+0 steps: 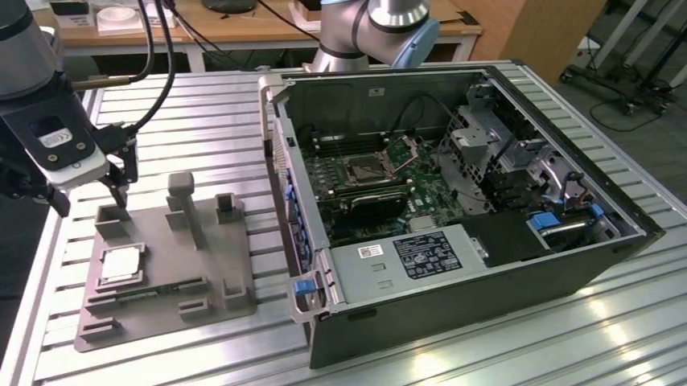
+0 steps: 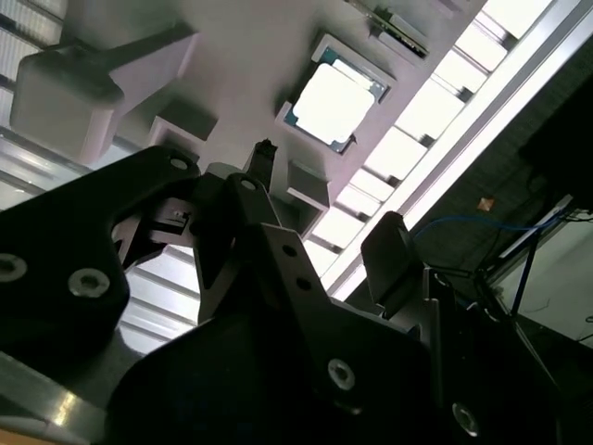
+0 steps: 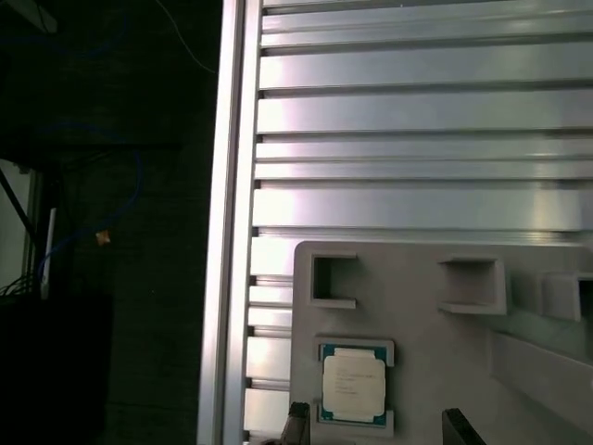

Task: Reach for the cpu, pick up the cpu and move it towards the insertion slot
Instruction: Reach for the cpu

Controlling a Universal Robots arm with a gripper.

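The cpu [image 1: 121, 264] lies flat in a square pocket of the grey plastic tray [image 1: 220, 273], on the exterior view's left. Both wrist views show the cpu too [image 2: 332, 100] [image 3: 353, 385], silvery with a dark green rim. My gripper [image 1: 86, 197] hangs open over the tray's far corner, above and behind the cpu and apart from it. Nothing is between its dark fingertips [image 2: 264, 148] [image 3: 296, 415]. The insertion slot [image 1: 359, 169] sits on the green board inside the open computer case, its metal flap raised.
The open computer case [image 1: 483, 265] fills the exterior view's right half. A slim green memory stick [image 1: 161, 288] lies in the tray near the cpu. Tall grey posts [image 1: 183, 205] rise from the tray. The slatted metal table [image 1: 193, 112] ends close beside the tray [image 3: 227, 278].
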